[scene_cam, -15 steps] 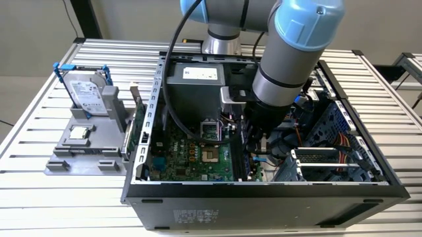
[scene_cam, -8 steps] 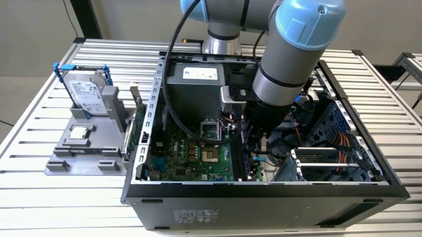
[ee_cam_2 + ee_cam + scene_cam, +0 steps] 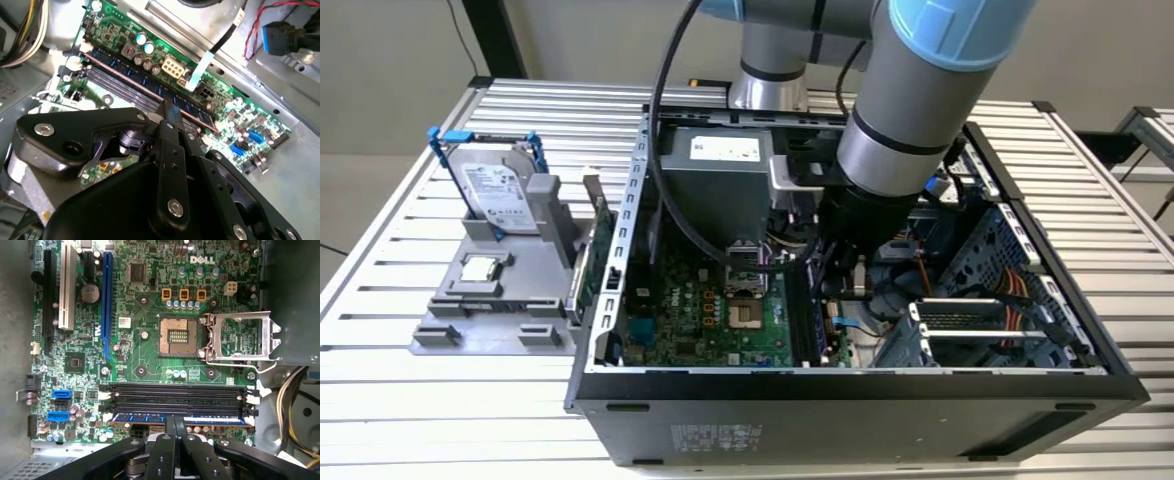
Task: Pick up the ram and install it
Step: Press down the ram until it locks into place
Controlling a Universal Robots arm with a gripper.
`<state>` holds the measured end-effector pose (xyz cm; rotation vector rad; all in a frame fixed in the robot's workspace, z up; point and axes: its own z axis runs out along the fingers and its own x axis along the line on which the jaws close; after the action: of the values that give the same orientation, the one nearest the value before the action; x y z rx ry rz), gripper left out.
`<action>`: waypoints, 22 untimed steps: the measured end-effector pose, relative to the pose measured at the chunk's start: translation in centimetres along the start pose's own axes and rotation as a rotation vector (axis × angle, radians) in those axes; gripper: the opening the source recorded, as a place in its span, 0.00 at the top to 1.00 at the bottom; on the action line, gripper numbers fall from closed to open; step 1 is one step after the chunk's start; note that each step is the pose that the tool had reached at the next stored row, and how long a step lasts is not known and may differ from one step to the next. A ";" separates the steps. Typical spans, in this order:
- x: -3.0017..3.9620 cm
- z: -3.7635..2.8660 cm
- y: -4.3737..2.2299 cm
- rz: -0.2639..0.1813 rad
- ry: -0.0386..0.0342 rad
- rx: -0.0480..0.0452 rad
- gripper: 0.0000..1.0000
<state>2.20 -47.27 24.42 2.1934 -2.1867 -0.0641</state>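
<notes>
The ram [image 3: 145, 418] is a long thin stick with a blue label, standing in the memory slot closest to the motherboard's edge. In the second wrist view the ram [image 3: 131, 71] runs diagonally across the green board. My gripper [image 3: 175, 424] is shut, and its black fingertips rest together on the middle of the ram's top edge. The fingers close along the stick's length, not across it. The second wrist view has the gripper [image 3: 168, 111] tip down on the same stick. In the exterior view the arm [image 3: 907, 130] reaches down into the open computer case [image 3: 854, 385].
Three dark memory slots [image 3: 175, 395] beside the ram are bare. The processor socket [image 3: 176, 336] is open with its metal frame [image 3: 240, 337] swung back. Cables [image 3: 295, 405] hang near the case wall. Outside the case, a hard drive [image 3: 494, 195] and a processor chip [image 3: 480, 268] sit on a grey holder [image 3: 440, 335].
</notes>
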 end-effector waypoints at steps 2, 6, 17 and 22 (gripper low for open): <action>0.00 -0.25 0.02 0.000 0.0002 -0.0019 1.00; 0.00 -0.66 0.04 0.000 0.0004 -0.0024 1.00; 0.00 -1.56 0.10 0.000 0.0011 -0.0024 1.00; 0.00 -2.08 0.13 0.000 0.0013 -0.0024 1.00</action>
<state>2.20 -47.27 26.50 2.1913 -2.1850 -0.0653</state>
